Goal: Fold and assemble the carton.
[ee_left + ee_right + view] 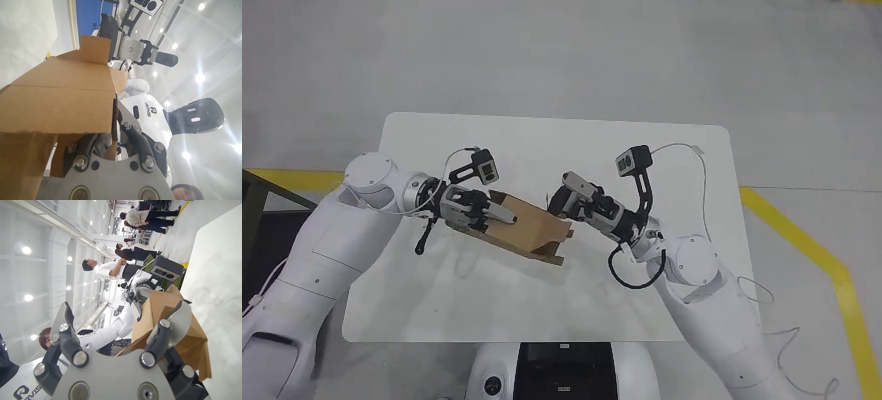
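Note:
A brown cardboard carton (pixel 527 228), partly folded, is held tilted above the middle of the white table (pixel 662 150). My left gripper (pixel 480 211) is at its left end, shut on a carton wall; in the left wrist view a cardboard flap (pixel 110 149) sits between its fingers. My right gripper (pixel 570 199) is at the carton's right end and stands open. In the right wrist view one finger (pixel 180 313) lies against the carton (pixel 160 308), while the other finger (pixel 65 313) is out in free air. The left gripper (pixel 138 300) holds the far side there.
The table's surface around the carton is bare white, with both arms reaching in over its edges. Yellow floor tape (pixel 802 235) runs to the right of the table, and a dark green frame (pixel 254 195) stands off its left edge.

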